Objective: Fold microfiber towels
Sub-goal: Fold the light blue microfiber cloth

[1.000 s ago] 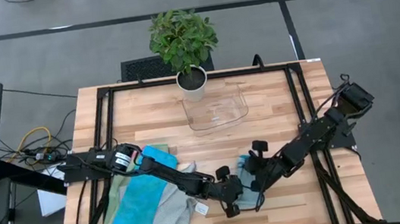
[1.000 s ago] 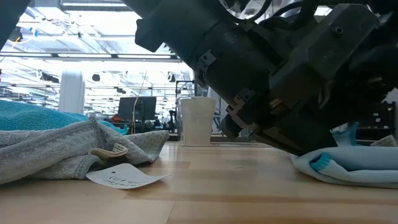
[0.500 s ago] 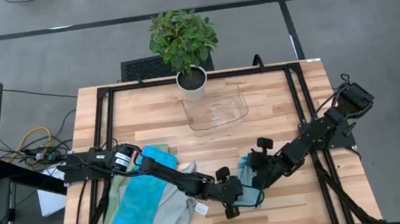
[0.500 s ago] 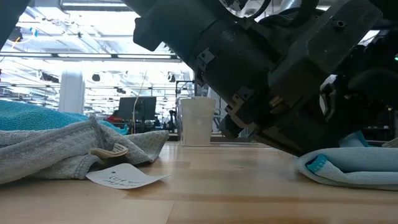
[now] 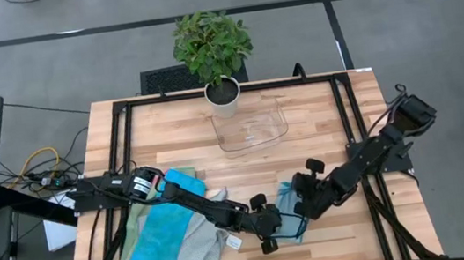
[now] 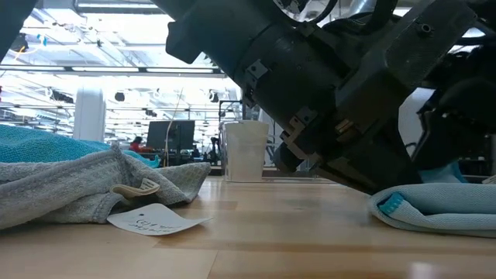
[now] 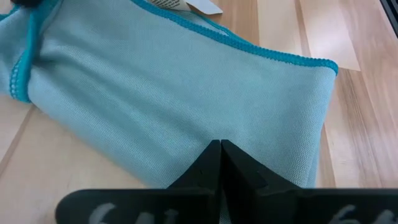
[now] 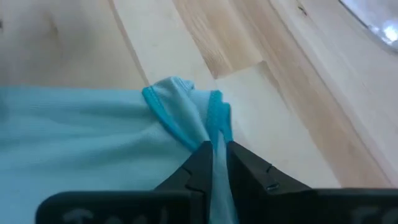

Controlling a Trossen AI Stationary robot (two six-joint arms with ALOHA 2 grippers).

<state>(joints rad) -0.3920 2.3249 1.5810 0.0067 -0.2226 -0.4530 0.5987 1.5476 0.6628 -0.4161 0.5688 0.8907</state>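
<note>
Grippers meet over a folded light blue towel (image 5: 289, 221) with teal edging, lying on the table (image 5: 318, 110) near its front edge.
We see the left gripper (image 7: 220, 151) with its fingers fully closed, tips pressed onto the towel's surface and nothing clamped between them. We see the right gripper (image 8: 214, 151) with its fingers slightly parted around a bunched, teal-edged corner of the same towel. We note a heap of blue and grey towels (image 5: 171, 248) well apart at the table's left, a clear tray (image 5: 252, 130) and a potted plant (image 5: 215, 54) at the rear.
</note>
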